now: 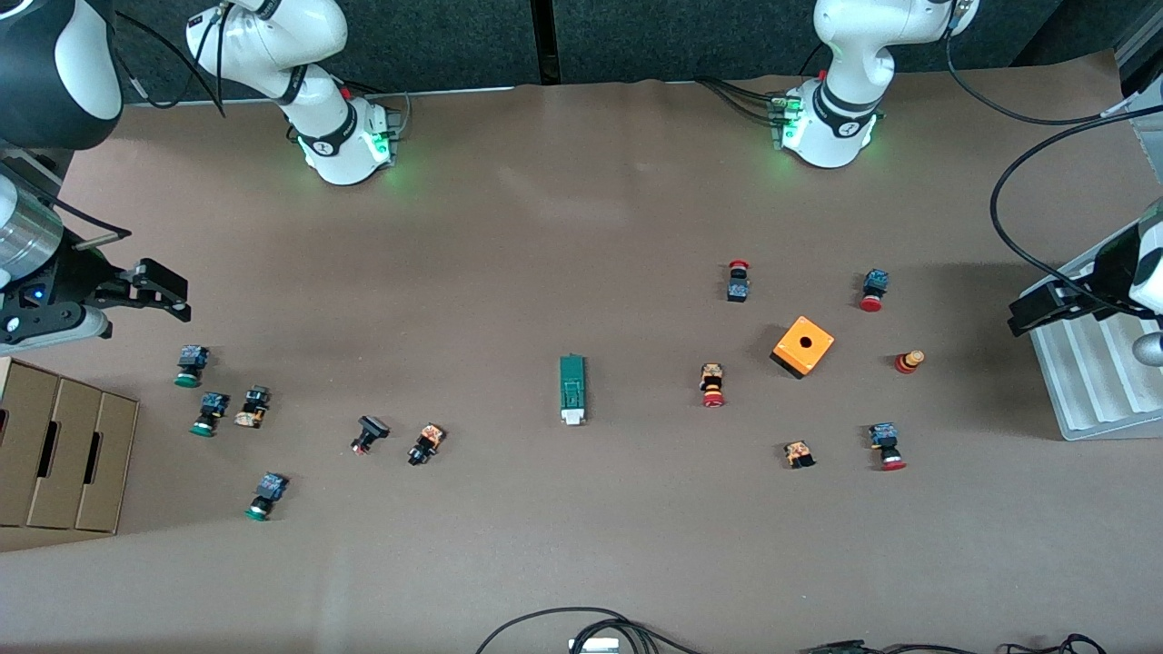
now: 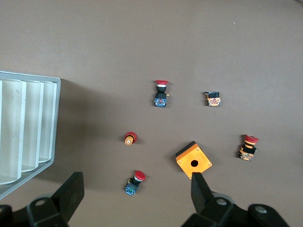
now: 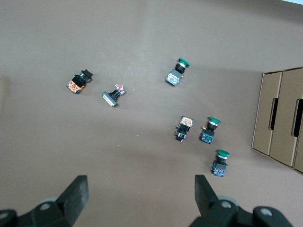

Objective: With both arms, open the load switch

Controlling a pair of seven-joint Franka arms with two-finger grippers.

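The load switch (image 1: 572, 389), a narrow dark-green block, lies flat near the middle of the table, its white end toward the front camera. It shows in neither wrist view. My right gripper (image 1: 173, 292) hangs open over the right arm's end of the table, above bare tabletop in its wrist view (image 3: 141, 187). My left gripper (image 1: 1027, 313) hangs open over the left arm's end, beside the grey tray. In the left wrist view (image 2: 136, 184), a red-capped pushbutton (image 2: 133, 182) lies on the table below the gap. Neither gripper holds anything.
An orange cube with a round hole (image 1: 803, 345) and several red-capped pushbuttons (image 1: 712, 385) lie toward the left arm's end. Green-capped pushbuttons (image 1: 209, 413) and other small parts lie toward the right arm's end, by cardboard boxes (image 1: 64, 450). A ribbed grey tray (image 1: 1090, 363) stands by the left gripper.
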